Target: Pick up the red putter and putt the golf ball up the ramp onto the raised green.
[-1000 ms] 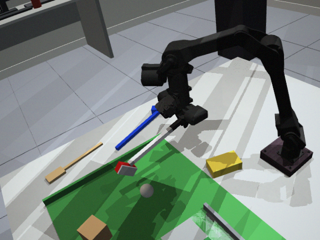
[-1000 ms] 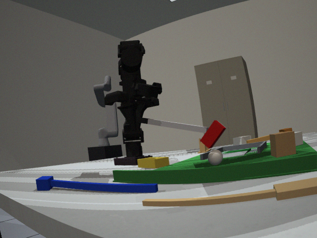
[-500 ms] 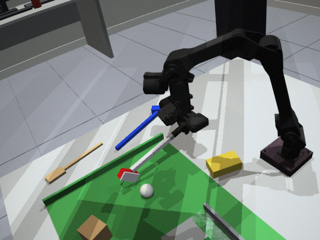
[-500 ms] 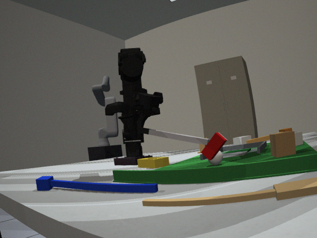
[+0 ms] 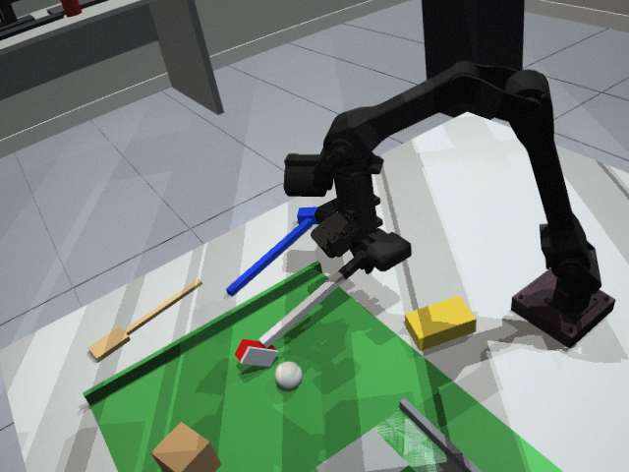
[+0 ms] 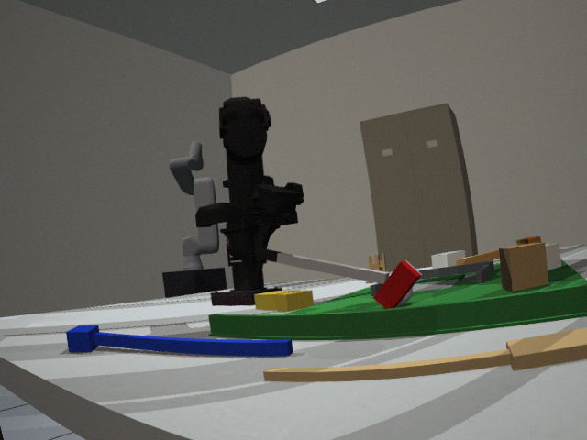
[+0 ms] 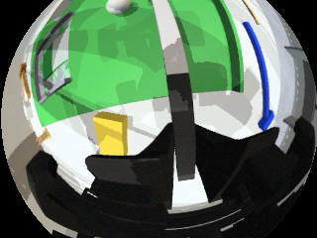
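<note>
Tan cube (image 5: pixel 186 449): nearest the top cam, sat on the green mat (image 5: pixel 366 355) at its front-left corner.
Grey ramp rail (image 5: pixel 431 432): front-right part of mat; pale meshed patch just beside it; details hard to tell.
Golf ball (image 5: pixel 288 375): white, on the mat, approx mid-width, just beside the putter head, on its near-right side. Touching or a hair apart, couldn't tell. In ext view mostly hidden behind the red head.
Red putter (image 5: pixel 300 315): head (image 5: pixel 256 351) red w/ grey face, low over the mat next to ball; grey shaft slanted up & back to the arm. Ext view showed head (image 6: pixel 397 284) tilted, shaft (image 6: pixel 326 267) rising toward the claw.
Tan paddle (image 5: pixel 142 321): on the white table (image 5: pixel 507 203) left of mat, well apart from ball.
Yellow block (image 5: pixel 440 322): on table, right of mat's far edge, between mat & arm base.
Gripper (image 5: pixel 355 264): clenched on the putter's dark grip end, above mat's far corner; wrist cam showed shaft (image 7: pixel 168 34) running straight out from btwn the jaws.
Blue putter (image 5: pixel 271 254): flat on table beyond mat's raised left border, its head end under the wrist.
Arm base (image 5: pixel 561 305): far right on table.
</note>
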Controlling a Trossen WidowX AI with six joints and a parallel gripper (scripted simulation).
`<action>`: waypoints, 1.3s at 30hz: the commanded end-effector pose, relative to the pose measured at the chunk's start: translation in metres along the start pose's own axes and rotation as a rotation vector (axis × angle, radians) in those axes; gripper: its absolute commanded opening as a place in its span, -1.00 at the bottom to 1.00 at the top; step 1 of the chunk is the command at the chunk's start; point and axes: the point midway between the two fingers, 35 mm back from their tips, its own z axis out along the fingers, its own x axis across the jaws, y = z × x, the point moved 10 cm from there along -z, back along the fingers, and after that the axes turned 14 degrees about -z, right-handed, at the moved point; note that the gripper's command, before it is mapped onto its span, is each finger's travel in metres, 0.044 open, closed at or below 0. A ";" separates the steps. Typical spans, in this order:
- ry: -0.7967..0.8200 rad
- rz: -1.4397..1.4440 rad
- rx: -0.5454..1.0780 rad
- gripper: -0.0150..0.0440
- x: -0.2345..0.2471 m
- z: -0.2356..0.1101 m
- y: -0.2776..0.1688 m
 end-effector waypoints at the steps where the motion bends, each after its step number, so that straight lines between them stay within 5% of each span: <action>1: -0.001 0.000 -0.001 -0.49 0.000 -0.001 0.000; 25: 0.003 0.008 0.000 -0.49 -0.024 0.004 -0.007; 35: 0.008 0.006 -0.004 -0.49 0.096 0.002 0.026; 39: 0.008 0.005 -0.005 -0.49 0.104 0.002 0.027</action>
